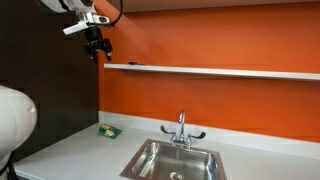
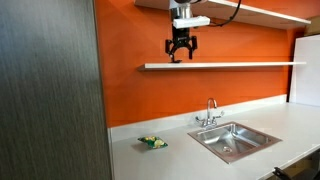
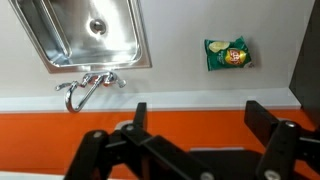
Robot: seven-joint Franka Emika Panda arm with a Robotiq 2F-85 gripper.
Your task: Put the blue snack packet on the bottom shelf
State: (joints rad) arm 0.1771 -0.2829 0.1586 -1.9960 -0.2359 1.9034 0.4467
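My gripper (image 1: 97, 55) (image 2: 181, 58) hangs open and empty just above the left end of the bottom shelf (image 1: 220, 71) (image 2: 240, 65), a long thin white ledge on the orange wall. A small dark sliver that may be the blue snack packet (image 1: 134, 65) lies on the shelf just beside the gripper; it is too small to tell its colour. In the wrist view the two black fingers (image 3: 198, 115) stand wide apart with only orange wall and grey countertop between them.
A green snack packet (image 1: 109, 131) (image 2: 152, 142) (image 3: 227, 53) lies on the grey countertop left of the steel sink (image 1: 175, 160) (image 2: 232, 140) (image 3: 85, 35) with its faucet (image 1: 182, 128) (image 3: 85, 88). An upper shelf (image 2: 260, 12) runs above the gripper. A dark panel (image 2: 50, 90) stands at the left.
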